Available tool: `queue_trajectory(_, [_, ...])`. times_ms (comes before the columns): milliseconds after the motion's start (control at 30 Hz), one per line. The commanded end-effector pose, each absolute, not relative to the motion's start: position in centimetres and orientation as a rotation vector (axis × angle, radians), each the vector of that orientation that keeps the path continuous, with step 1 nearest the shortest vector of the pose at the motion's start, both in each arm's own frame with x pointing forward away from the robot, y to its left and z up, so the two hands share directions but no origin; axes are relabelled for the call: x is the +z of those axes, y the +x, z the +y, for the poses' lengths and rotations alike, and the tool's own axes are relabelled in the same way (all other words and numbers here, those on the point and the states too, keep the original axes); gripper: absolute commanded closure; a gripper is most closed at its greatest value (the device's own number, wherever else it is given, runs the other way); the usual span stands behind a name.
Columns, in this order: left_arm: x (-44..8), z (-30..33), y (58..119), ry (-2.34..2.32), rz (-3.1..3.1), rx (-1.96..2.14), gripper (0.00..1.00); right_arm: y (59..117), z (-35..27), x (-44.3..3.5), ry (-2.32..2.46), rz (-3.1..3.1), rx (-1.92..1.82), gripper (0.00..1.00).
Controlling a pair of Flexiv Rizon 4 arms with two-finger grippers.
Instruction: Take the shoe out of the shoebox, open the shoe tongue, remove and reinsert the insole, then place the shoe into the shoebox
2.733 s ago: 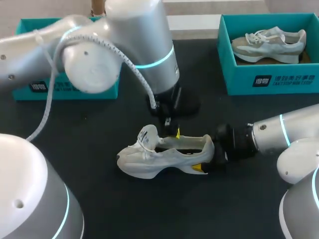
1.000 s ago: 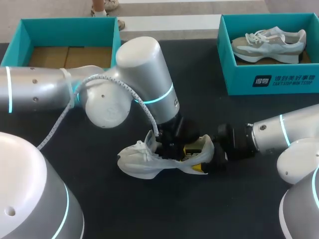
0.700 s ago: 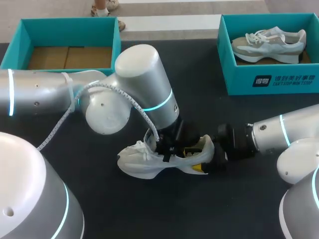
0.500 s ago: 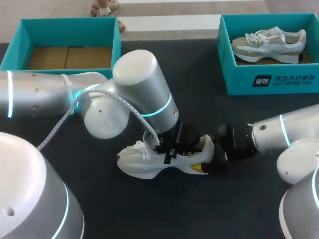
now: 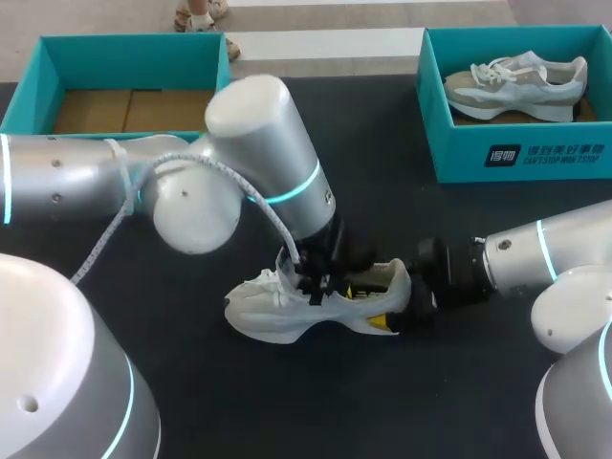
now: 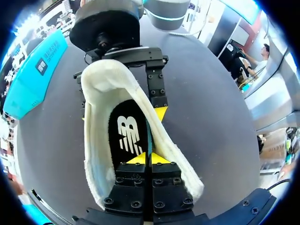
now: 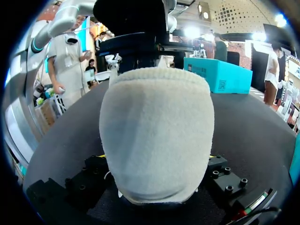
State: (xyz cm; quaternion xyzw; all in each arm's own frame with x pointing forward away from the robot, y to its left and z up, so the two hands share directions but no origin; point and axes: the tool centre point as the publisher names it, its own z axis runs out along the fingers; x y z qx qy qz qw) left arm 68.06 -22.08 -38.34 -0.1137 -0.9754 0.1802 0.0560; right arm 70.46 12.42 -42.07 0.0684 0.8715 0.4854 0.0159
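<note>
**Head view**
Shoe (image 5: 277, 311): white, at lower middle on the dark table (image 5: 382, 201); toe to frame left, heel to frame right.
Left gripper (image 5: 320, 282): reaches from frame left down into the shoe's opening.
Right gripper (image 5: 397, 308): comes in from frame right; clamped on the heel, one yellow tip showing by the sole.
Shoebox (image 5: 134, 46): teal, upper left, open, well apart from the shoe.
Second box (image 5: 497, 158): teal, upper right; holds a grey shoe (image 5: 516, 84).

**Left wrist view**
Insole (image 6: 124, 136): black with a white logo, inside the shoe; one thin edge stands up between the left gripper's tips.
Fingers (image 6: 161, 158): pressed together on that edge — pinching it.

**Right wrist view**
Heel: fills the space just ahead of the right gripper; black finger blocks on both sides — gripped.
</note>
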Motion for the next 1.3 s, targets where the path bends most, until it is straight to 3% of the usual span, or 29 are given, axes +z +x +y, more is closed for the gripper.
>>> queue_trajectory(33, [-36.2, -20.5, 68.0, -0.344, -2.925, 0.590, 1.00, 70.5, 13.0, -42.7, 0.217, 2.712, 1.504, 1.00])
queue_trajectory(800, [-32.1, -19.5, 68.8, -0.229, -2.759, 0.859, 1.00, 70.5, 13.0, -42.7, 0.217, 2.712, 1.504, 1.00])
queue_trajectory(1300, [-29.3, -22.8, 68.4, -0.262, -2.601, 1.025, 1.00, 70.5, 13.0, -42.7, 0.217, 2.712, 1.504, 1.00])
